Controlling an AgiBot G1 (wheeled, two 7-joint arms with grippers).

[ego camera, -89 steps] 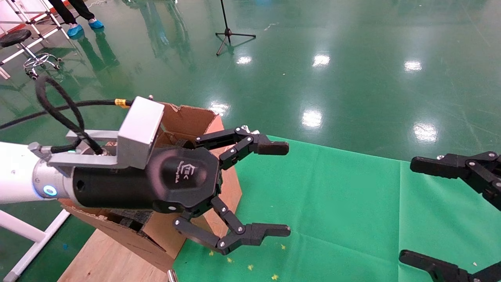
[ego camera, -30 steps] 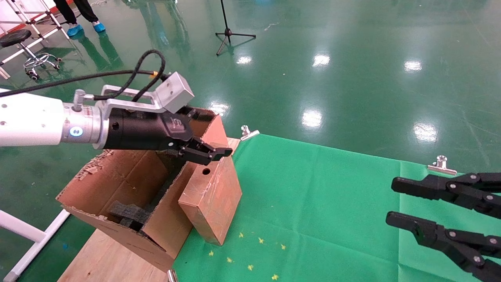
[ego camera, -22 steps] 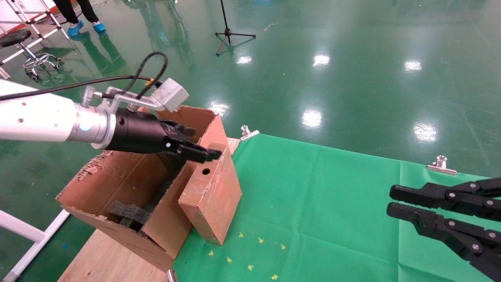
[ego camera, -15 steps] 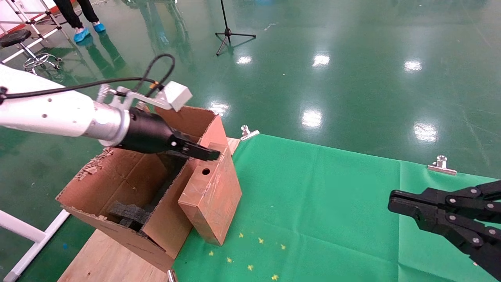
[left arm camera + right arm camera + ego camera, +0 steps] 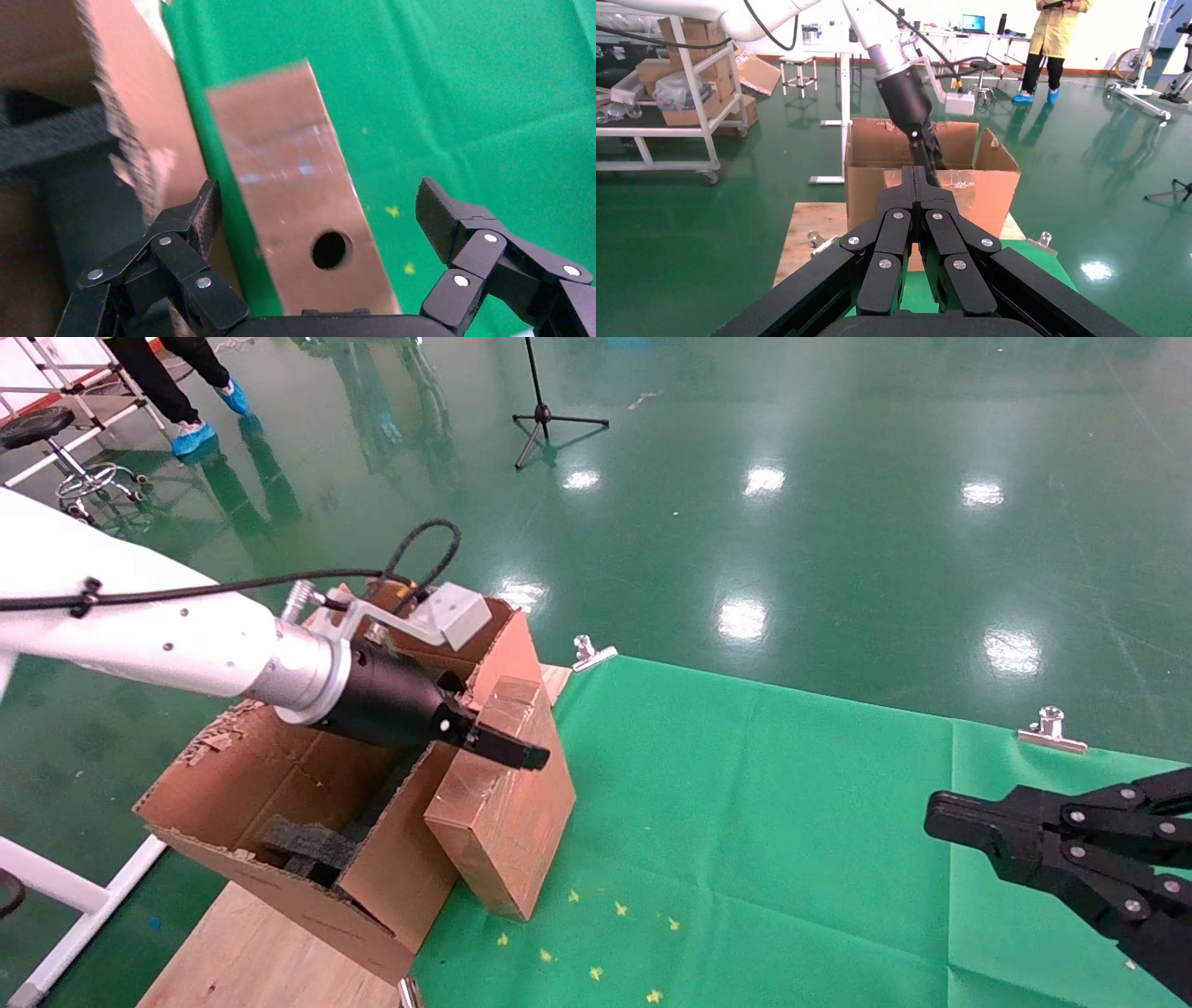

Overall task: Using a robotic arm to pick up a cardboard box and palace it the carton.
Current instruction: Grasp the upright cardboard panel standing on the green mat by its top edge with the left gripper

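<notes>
The robotic arm (image 5: 168,640) enters the head view from the left edge and slopes down toward the centre-left of the frame. Its left gripper (image 5: 507,752) hangs directly above the cardboard box (image 5: 503,803). In the left wrist view the left gripper (image 5: 316,210) is spread wide, one finger on each side of the box's narrow taped top face (image 5: 295,189), and neither finger touches it. A round hole in that face lies between the fingers.

The cardboard box stands on edge at the centre-left of the head view, just beside the carton (image 5: 307,803) with a gap between them, its lower end resting on the green cloth (image 5: 764,822). It is outside the carton (not yet placed). The carton sits left of centre, partly on a wooden board (image 5: 251,957), flaps up and edges ragged. A black foam block (image 5: 307,845) lies inside it.

The right gripper (image 5: 941,808) occupies the lower right of the head view, above the green cloth and well apart from the box. In the right wrist view its fingers (image 5: 917,189) are pressed together with nothing between them.

Two metal clips (image 5: 589,652) hold the cloth's far edge.
</notes>
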